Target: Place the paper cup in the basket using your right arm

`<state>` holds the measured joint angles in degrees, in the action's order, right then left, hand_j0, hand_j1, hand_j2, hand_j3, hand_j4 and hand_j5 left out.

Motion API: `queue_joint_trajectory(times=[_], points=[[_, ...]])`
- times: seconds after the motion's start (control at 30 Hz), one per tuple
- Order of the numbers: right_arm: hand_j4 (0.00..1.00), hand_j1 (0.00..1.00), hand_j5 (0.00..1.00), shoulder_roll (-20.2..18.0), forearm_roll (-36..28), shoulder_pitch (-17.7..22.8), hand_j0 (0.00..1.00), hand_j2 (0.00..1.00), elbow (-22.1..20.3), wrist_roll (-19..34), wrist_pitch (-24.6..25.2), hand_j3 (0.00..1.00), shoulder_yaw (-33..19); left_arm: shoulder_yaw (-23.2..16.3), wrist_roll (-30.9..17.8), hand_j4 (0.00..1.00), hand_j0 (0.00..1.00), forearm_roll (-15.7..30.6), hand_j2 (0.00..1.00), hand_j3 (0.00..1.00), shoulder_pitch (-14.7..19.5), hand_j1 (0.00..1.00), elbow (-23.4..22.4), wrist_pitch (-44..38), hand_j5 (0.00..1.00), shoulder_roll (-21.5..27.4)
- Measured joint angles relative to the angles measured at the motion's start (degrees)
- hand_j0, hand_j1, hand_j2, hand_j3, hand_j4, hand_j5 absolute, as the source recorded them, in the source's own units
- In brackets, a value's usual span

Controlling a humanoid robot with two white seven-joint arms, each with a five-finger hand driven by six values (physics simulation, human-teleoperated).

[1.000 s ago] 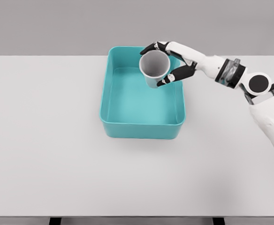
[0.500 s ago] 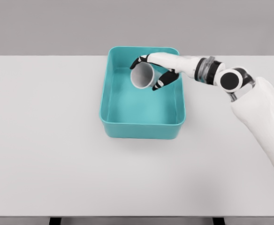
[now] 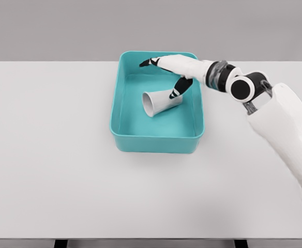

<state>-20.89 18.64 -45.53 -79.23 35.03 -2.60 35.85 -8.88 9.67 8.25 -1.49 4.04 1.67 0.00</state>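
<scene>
White and flat, the desk (image 3: 53, 155) carries a teal basket (image 3: 121, 111) set toward its far middle, unmoved since the earlier frames. Over the basket's right wall reaches the robot's right arm (image 3: 275, 119), now stretched further in than a second ago, its forearm lying low across the rim. The right robot hand (image 3: 167, 72) has let go — its fingers (image 3: 147, 62) are spread wide and straight toward the basket's far wall, holding nothing, where half a second ago they were wrapped round the cup. The thumb (image 3: 179, 88) points down and its tip sits at, perhaps touching, the cup's narrow end. The paper cup (image 3: 161, 102) now lies on its side on the basket's floor, in the middle part, its open mouth facing left and toward the camera — earlier it was held up in the air above the floor.
</scene>
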Motion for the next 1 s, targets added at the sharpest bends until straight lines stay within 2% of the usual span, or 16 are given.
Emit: queue_joint_trajectory(times=[0.13, 0.2, 0.23, 0.3, 0.37, 0.43, 0.53, 1.0], points=[[1.0, 1.0, 1.0, -6.1, -21.6, 3.3, 1.0, 1.0, -5.0, 0.0, -4.1, 1.0, -8.6, 0.0, 0.0, 1.0, 1.0, 0.0, 1.0, 1.0, 0.0, 1.0, 0.0, 0.0, 1.0, 0.0], [1.0, 1.0, 1.0, -9.5, -30.7, 8.6, 1.0, 1.0, -6.8, 0.0, -6.0, 1.0, -14.0, 0.0, 0.0, 1.0, 1.0, 0.0, 1.0, 1.0, 0.0, 1.0, 0.0, 0.0, 1.0, 0.0], [1.0, 1.0, 1.0, -11.0, -33.4, 11.3, 1.0, 1.0, -7.3, 0.0, -6.7, 1.0, -16.9, 0.0, 0.0, 1.0, 1.0, 0.0, 1.0, 1.0, 0.0, 1.0, 0.0, 0.0, 1.0, 0.0], [1.0, 1.0, 1.0, -13.1, -36.4, 19.8, 1.0, 1.0, -7.4, 0.0, -7.5, 1.0, -23.8, 0.0, 0.0, 1.0, 1.0, 0.0, 1.0, 1.0, 0.0, 1.0, 0.0, 0.0, 1.0, 0.0], [1.0, 1.0, 1.0, -14.3, -36.4, 25.5, 1.0, 1.0, -6.5, 0.0, -8.6, 1.0, -30.6, 0.0, 0.0, 1.0, 1.0, 0.0, 1.0, 1.0, 0.0, 1.0, 0.0, 0.0, 1.0, 0.0], [1.0, 1.0, 1.0, -14.9, -35.5, 28.0, 1.0, 1.0, -5.5, 0.0, -9.7, 1.0, -35.4, 0.0, 0.0, 1.0, 1.0, 0.0, 1.0, 1.0, 0.0, 1.0, 0.0, 0.0, 1.0, 0.0], [1.0, 1.0, 1.0, -15.3, -34.0, 28.2, 1.0, 1.0, -4.8, 0.0, -10.3, 1.0, -39.1, 0.0, 0.0, 1.0, 1.0, 0.0, 1.0, 1.0, 0.0, 1.0, 0.0, 0.0, 1.0, 0.0], [1.0, 1.0, 1.0, -14.1, -32.4, 27.6, 1.0, 1.0, -0.6, 0.0, -10.6, 1.0, -41.1, 0.0, 0.0, 1.0, 1.0, 0.0, 1.0, 1.0, 0.0, 1.0, 0.0, 0.0, 1.0, 0.0]])
